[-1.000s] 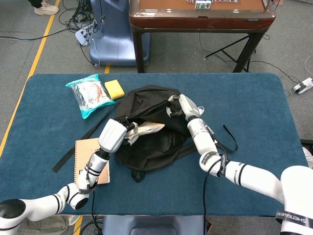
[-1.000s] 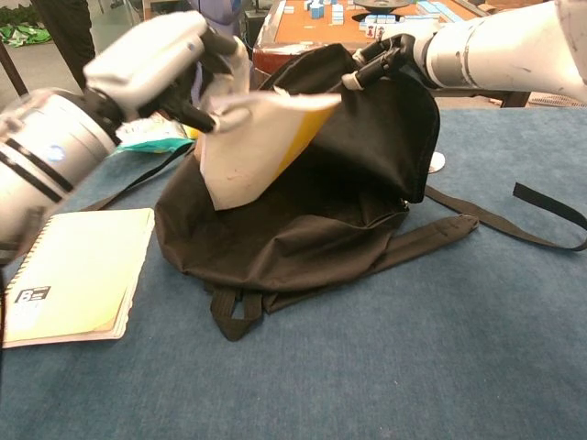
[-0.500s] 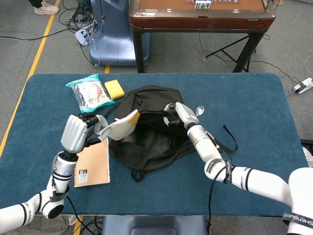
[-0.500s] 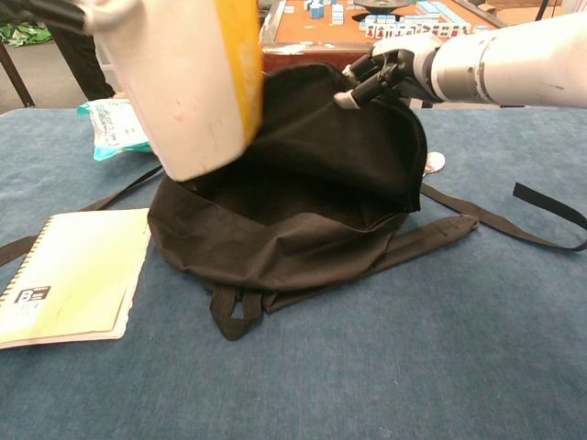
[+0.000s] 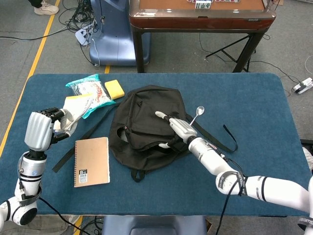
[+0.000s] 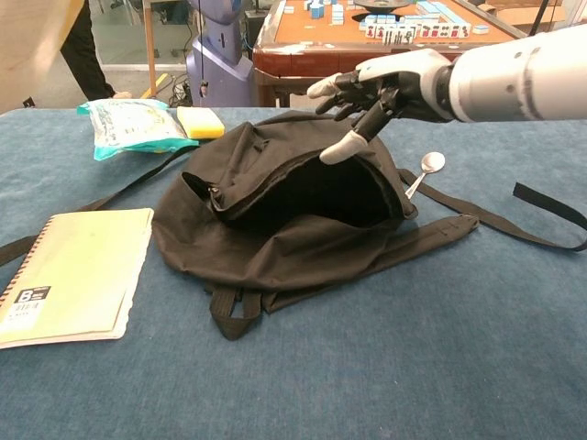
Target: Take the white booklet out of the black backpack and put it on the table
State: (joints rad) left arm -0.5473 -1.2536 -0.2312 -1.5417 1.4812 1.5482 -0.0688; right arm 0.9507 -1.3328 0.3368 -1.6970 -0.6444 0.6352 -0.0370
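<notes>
Spiral notebook point(image 5: 91, 161): nearest me on the blue table point(image 5: 254, 103), flat at the front left edge, just beside the bag; it's not my target.

Left hand point(image 5: 41, 129): it's swung well out to the left since half a second ago, when it was up beside the bag mouth. Its fingers are clamped on the white booklet point(image 5: 78, 105), carried off the table surface as far as I can judge.

White booklet: clear of the bag now, out over the left part of the table, its far end overlapping the snack packet's edge in the head view. A second ago it was only half out of the opening. Extraction done; only the set-down is left, I'd say.

Black backpack point(image 5: 146, 129): slumped lower than before, mouth sagging but still gaping toward me in the chest view.

Right hand point(image 6: 381, 96): it has let the flap go. Fingers spread, holding nothing, hovering over the bag's upper right.

Spoon point(image 5: 196, 113): lying beyond the bag's right side, showing now the flap has dropped.

Snack packet point(image 5: 90, 93) and yellow sponge point(image 5: 114, 89): far left, behind the bag, side by side.

Hard to read: in the chest view the booklet is only a pale blur cut off at the top left corner, and my left hand doesn't show there. Whether the booklet touches the packet, I can't tell.
</notes>
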